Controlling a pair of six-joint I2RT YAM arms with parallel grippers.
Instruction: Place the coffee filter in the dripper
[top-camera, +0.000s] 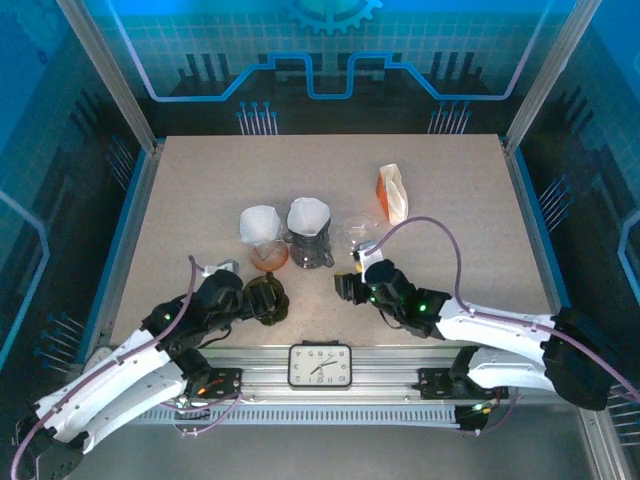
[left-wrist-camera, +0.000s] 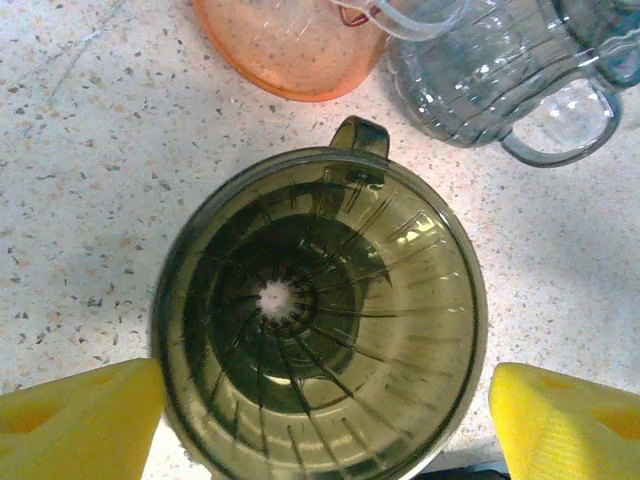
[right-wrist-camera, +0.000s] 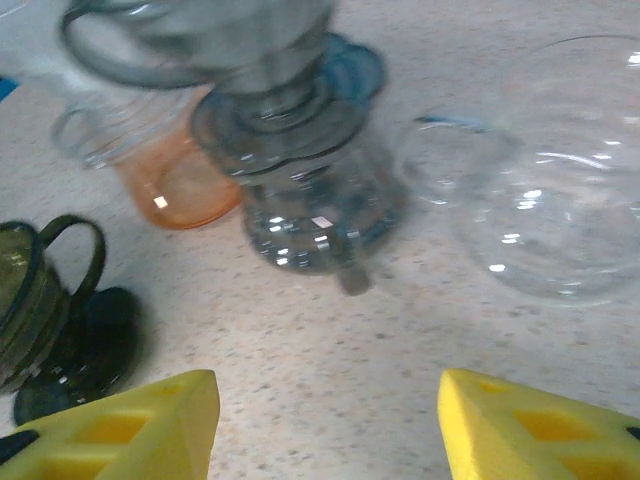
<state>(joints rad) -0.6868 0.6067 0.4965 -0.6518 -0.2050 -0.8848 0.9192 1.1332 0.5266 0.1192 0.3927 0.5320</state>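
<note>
Both pincers are standing released, with nothing gripped. We are looking down past the left gripper (left-wrist-camera: 325, 425), whose yellow fingers (left-wrist-camera: 80, 425) are straddling an olive-green dripper (left-wrist-camera: 320, 310) and running off the bottom edge; whether the nearer finger is touching its rim, we cannot tell. The right gripper (right-wrist-camera: 330, 420) is hovering low over the tabletop, its fingers also cut off below.

Blue-lit, grid-patterned walls (top-camera: 300, 50) are enclosing the cell, and a speckled beige table (top-camera: 200, 180) is lying inside them. Two white arms are reaching forward from the near edge and bending inward: the left arm (top-camera: 120, 375) toward the olive-green dripper, the right arm (top-camera: 500, 330) toward the cluster of drippers at the centre.

In that cluster a grey dripper (top-camera: 312, 250) is carrying one white coffee filter (top-camera: 308, 215); the right wrist view is showing this dripper blurred. A second filter (top-camera: 260, 224) is standing at an orange dripper (top-camera: 269, 257), and what is holding it is hard to make out. A clear glass vessel (right-wrist-camera: 560, 180) is sitting just right of the grey dripper. An orange-and-white packet (top-camera: 392, 192) is lying farther back, and a small clock (top-camera: 320, 365) is resting on the rail (top-camera: 400, 365) between the arm bases.
</note>
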